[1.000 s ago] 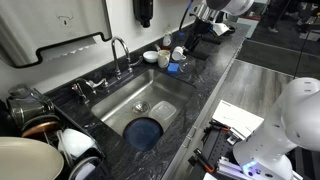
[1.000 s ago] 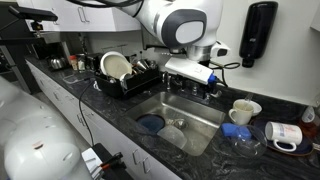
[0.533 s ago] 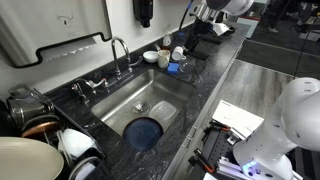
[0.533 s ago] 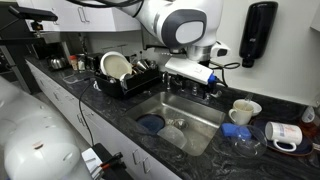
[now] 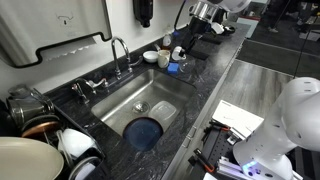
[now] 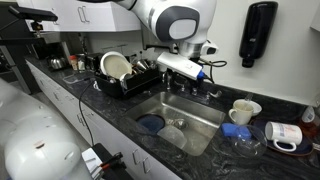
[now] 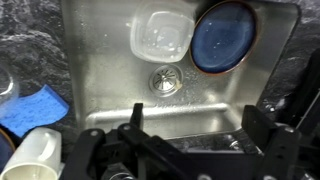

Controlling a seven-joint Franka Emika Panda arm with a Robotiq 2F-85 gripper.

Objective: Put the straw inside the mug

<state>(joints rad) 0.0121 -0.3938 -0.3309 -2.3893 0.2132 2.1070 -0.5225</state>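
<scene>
A white mug (image 6: 243,110) stands on the dark counter right of the sink; it shows in the wrist view (image 7: 35,152) at the lower left and by the faucet in an exterior view (image 5: 165,57). I cannot make out a straw in any view. My gripper (image 7: 197,116) is open and empty, with nothing between its fingers. It hangs above the counter edge of the sink (image 7: 110,70), in both exterior views (image 5: 188,38) (image 6: 200,74), to the side of the mug and apart from it.
The sink holds a blue plate (image 7: 227,38) and a clear plastic container (image 7: 160,35). A blue sponge (image 7: 30,106) lies beside the mug. A second mug (image 6: 285,135) lies on its side further right. A dish rack (image 6: 125,75) and a faucet (image 5: 120,50) flank the sink.
The arm has shifted a little along the counter toward the sink. The gripper stays open and nothing else has moved.
</scene>
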